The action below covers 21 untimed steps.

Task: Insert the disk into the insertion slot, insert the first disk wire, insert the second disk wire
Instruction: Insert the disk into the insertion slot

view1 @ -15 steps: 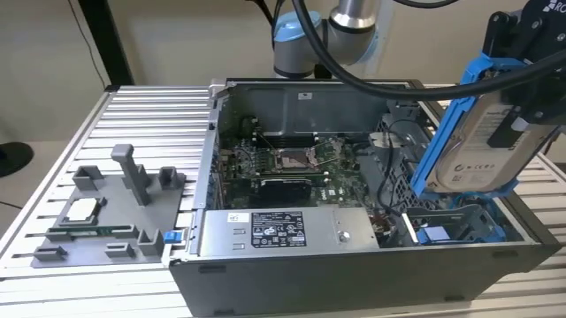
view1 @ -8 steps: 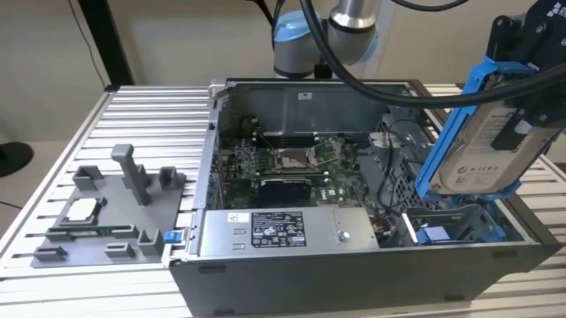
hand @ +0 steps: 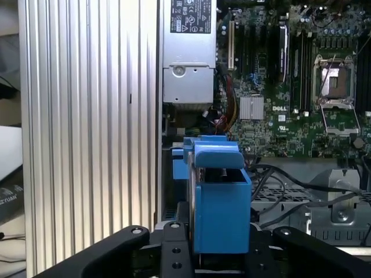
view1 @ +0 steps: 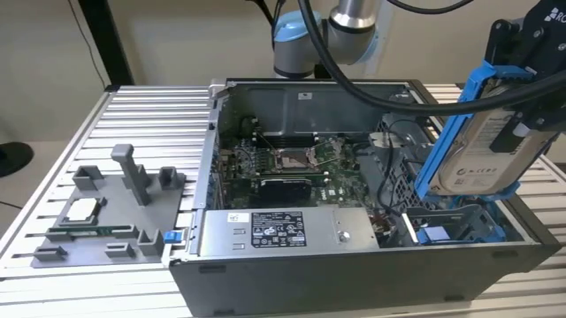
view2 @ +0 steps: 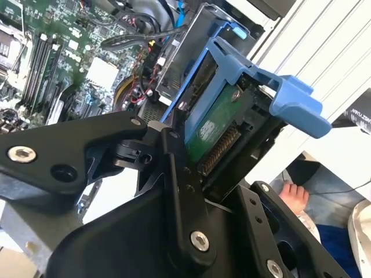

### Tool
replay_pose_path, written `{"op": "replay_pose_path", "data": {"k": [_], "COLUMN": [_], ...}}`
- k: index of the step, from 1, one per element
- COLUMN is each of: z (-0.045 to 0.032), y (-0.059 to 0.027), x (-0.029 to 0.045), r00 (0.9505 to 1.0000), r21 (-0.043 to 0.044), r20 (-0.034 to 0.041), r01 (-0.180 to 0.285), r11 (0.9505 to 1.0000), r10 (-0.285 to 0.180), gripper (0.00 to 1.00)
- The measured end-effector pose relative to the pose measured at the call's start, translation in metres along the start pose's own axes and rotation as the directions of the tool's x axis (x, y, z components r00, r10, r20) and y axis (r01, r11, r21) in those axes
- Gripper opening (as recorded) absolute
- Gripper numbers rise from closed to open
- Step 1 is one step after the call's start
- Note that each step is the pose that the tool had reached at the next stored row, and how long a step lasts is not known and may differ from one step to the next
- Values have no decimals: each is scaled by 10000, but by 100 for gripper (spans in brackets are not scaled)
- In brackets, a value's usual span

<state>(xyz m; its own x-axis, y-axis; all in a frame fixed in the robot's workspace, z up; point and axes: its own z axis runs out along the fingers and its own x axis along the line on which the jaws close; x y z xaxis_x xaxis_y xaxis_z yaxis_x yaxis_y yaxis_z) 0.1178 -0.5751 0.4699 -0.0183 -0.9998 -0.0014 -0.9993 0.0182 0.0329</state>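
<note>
Gripper (view1: 523, 99): my fingers are clamped tight on the disk (view1: 482, 149), blue caddy and all | disk: hanging tilted above the open computer case (view1: 354, 278), at the exterior view's right, not seated | insertion slot (view1: 447, 226): just beneath it, blue rails showing, next to the grey power-supply box (view1: 283, 232).

One high exterior camera, two close wrist cameras.
The exterior view looks down across the surface (view1: 150, 106) into the case (view1: 354, 265); both wrist views share its motherboard (hand: 272, 133) (view2: 75, 63).
</note>
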Motion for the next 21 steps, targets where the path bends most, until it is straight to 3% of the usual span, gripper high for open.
{"op": "replay_pose_path", "data": {"k": [12, 21], "z": [25, 101], "y": [-2, -17], "x": [0, 0], "r00": [10000, 9999], "r21": [0, -1], "r20": [7, 115], "r01": [-1, 3], "r11": [10000, 10000], "r10": [1, -3], "gripper": [0, 0]}}
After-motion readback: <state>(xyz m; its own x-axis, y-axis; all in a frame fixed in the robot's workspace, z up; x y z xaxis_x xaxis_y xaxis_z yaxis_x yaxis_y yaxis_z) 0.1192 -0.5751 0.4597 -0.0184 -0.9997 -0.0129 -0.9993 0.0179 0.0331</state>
